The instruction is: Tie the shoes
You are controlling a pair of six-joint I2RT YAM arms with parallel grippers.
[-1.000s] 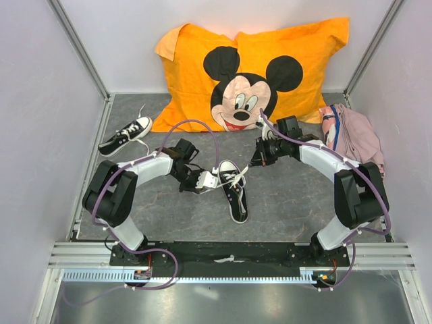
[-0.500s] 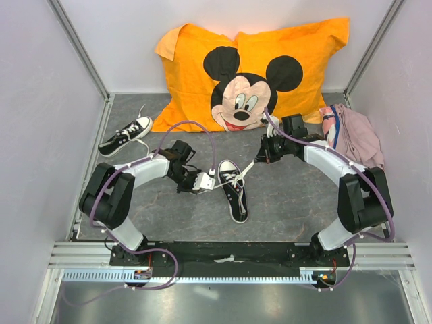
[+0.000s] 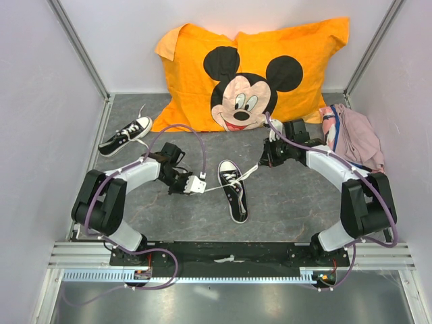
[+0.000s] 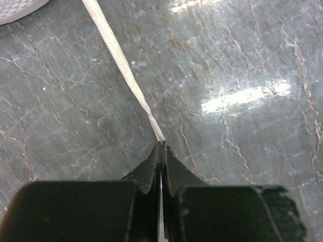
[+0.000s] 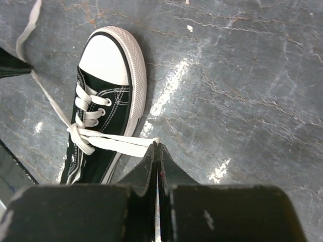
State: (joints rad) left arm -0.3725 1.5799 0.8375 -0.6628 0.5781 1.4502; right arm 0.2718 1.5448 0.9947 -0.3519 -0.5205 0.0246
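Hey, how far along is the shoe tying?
Done: a first crossing looks formed on the central black canvas sneaker. In hand: left gripper pinches a single white lace and right gripper a doubled lace loop, stretched outward. Left: the bow, then the second black sneaker lying far left.

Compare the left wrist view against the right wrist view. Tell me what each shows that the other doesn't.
Only left wrist: the left gripper up close, shut on one white lace that runs away up-left, with just a sliver of white rubber in the corner.
Only right wrist: the shoe itself, its white toe cap and laced eyelets, and the right gripper shut on a doubled lace loop.
Both: shut jaws pinching a taut lace over the grey marbled table.
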